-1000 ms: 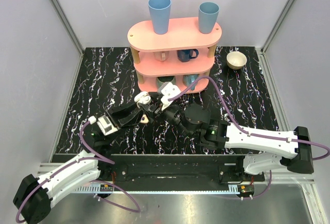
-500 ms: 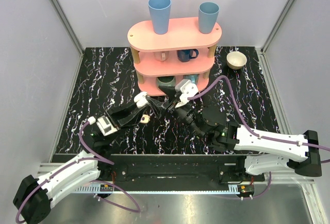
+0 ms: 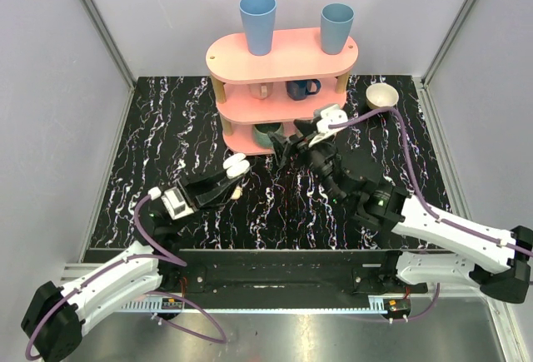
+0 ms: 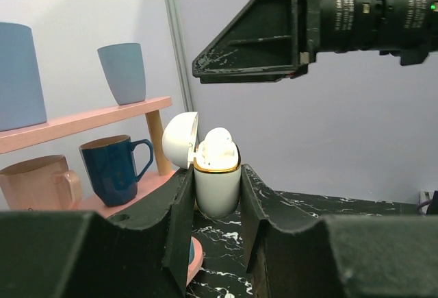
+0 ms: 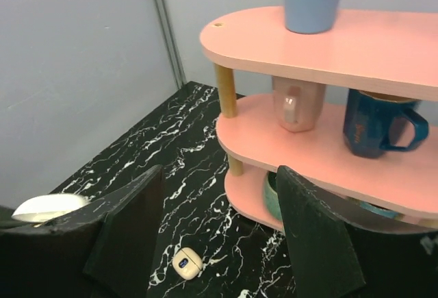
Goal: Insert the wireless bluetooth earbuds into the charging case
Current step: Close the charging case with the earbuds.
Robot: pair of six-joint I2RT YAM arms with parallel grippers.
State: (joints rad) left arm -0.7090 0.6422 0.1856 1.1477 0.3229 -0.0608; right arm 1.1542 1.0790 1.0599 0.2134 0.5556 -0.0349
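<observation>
Draws the right claw [image 3: 287, 147], open and empty, back toward the shelf [image 3: 283, 54], leaving an earbud [image 4: 217, 146] seated in the open case [image 4: 217, 188] gripped by the left claw [image 4: 215, 175]; likely inserted.

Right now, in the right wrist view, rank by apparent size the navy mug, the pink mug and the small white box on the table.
Largest: navy mug.
Next: pink mug, clearly smaller.
Smallest: small white box, tiny even though it seems nearer the camera.

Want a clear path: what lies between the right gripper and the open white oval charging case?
Nothing; left wrist view shows only open air between right gripper and charging case.
</observation>
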